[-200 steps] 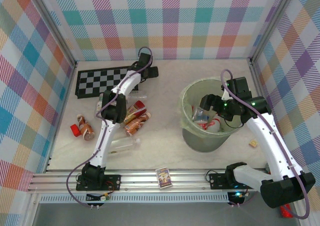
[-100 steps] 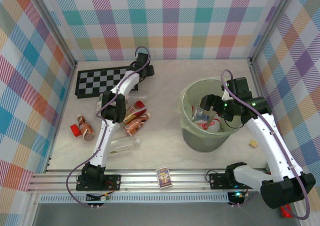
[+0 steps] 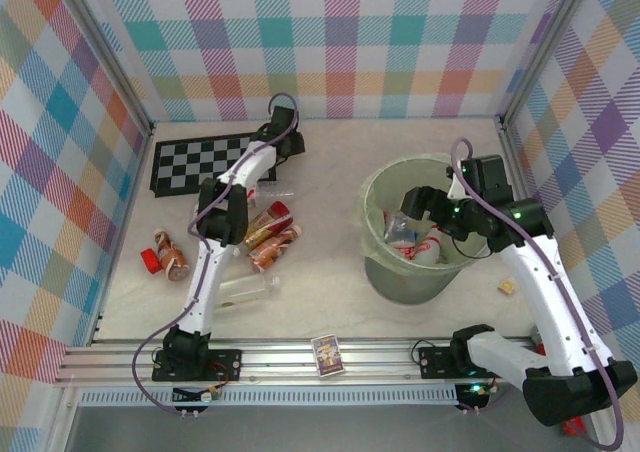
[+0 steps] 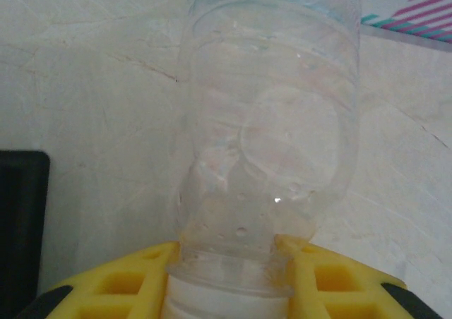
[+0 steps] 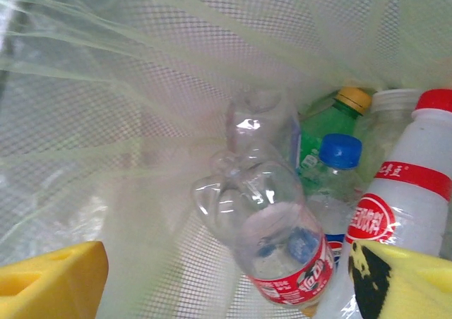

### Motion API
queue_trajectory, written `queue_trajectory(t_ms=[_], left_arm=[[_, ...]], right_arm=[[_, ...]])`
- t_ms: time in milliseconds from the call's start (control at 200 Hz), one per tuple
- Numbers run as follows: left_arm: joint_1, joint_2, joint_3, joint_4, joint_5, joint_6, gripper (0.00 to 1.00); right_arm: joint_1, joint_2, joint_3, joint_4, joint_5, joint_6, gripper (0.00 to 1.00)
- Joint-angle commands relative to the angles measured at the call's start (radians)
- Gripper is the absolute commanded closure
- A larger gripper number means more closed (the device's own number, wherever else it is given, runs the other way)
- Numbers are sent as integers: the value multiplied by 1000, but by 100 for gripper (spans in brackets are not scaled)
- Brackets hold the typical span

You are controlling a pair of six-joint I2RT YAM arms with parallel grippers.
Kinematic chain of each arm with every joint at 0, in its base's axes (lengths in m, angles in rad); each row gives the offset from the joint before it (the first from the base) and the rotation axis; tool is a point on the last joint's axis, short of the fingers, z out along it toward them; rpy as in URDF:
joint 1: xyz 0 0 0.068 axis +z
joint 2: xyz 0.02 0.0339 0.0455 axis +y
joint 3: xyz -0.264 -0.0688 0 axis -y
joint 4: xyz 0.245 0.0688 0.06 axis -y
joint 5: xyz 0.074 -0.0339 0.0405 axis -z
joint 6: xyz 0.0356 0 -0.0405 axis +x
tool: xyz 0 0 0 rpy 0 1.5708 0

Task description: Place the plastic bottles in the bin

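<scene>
Left jaws have shut on clear bottle (image 4: 268, 142) near chessboard (image 3: 200, 162); right jaws wide above bin (image 3: 400, 277).

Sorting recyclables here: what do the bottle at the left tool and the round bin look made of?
Bottle: thin clear plastic, glossy; table shows through, highlights glint. Bin: grey metal, probably; mesh-patterned wall, filmy liner.

Glossy clear plastic bottle (image 4: 268, 157) against a matt, stone-look tabletop (image 4: 85, 107); the bin (image 5: 212, 8) shows grey metal-looking mesh under a thin, crinkled film liner (image 5: 78, 65).
</scene>
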Motion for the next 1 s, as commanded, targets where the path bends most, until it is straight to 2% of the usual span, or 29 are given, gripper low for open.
queue_trajectory(t_ms=[0, 350, 530, 780, 995], left_arm=[[5, -179, -100, 99, 67, -6, 83], [-31, -685, -691, 392, 229, -25, 87], [-80, -981, -964, 455, 318, -41, 86], [-157, -1232, -1149, 458, 485, -114, 86], [-210, -1346, -1228, 469, 549, -151, 86]], right_arm=[[-4, -20, 46, 16, -56, 4, 12], [-3, 28, 155, 148, -163, 47, 13], [30, 107, 234, 275, -212, 84, 12], [159, 312, 395, 459, -225, 108, 8], [201, 531, 610, 461, -211, 107, 1]])
